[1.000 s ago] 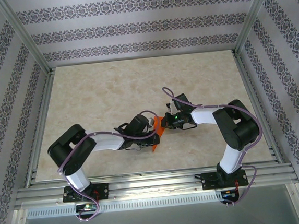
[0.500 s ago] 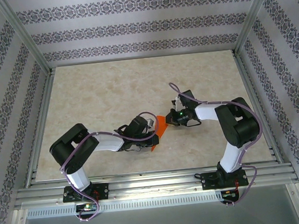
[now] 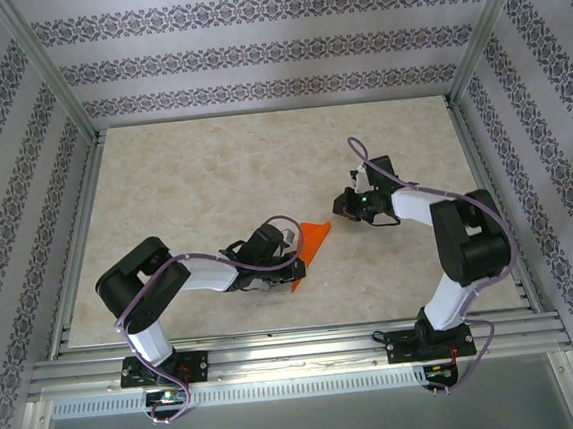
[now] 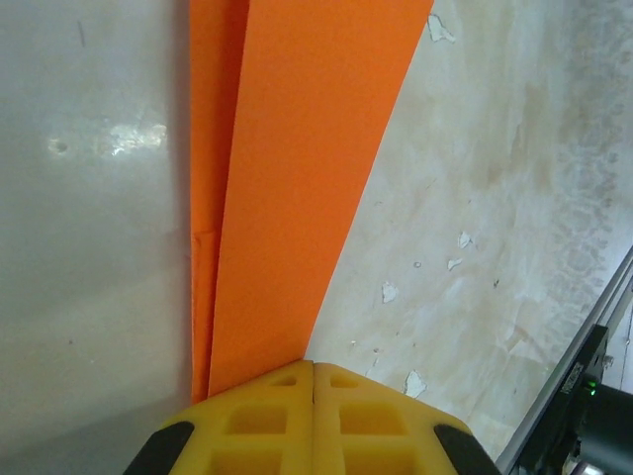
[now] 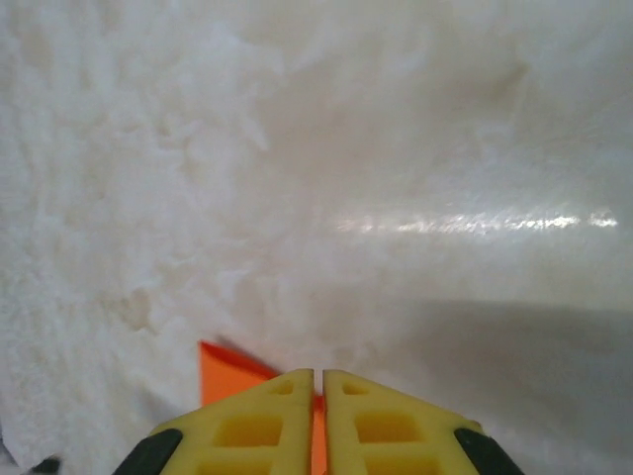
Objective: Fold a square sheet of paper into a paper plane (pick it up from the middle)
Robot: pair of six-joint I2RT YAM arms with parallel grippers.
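Beige marbled counter (image 3: 213,181) takes up most of the scene, with both arms reaching in toward its middle. The orange paper (image 3: 312,240) sits about there, already folded into a pointed wedge, with one tip aimed at the right arm. In the left wrist view you can see a narrower layer tucked beside a wider one.

The left end effector (image 3: 289,246) is clenched tight on one end of the wedge, yellow fingers (image 4: 247,416) pressed together over the layers. My guess is it's pinning the fold so it doesn't spring back open.

The right end effector (image 3: 343,206) hovers just off the paper's far tip, not touching it. Its jaws are parted only a sliver and it's gripping nothing. It's probably lining up for the next crease.
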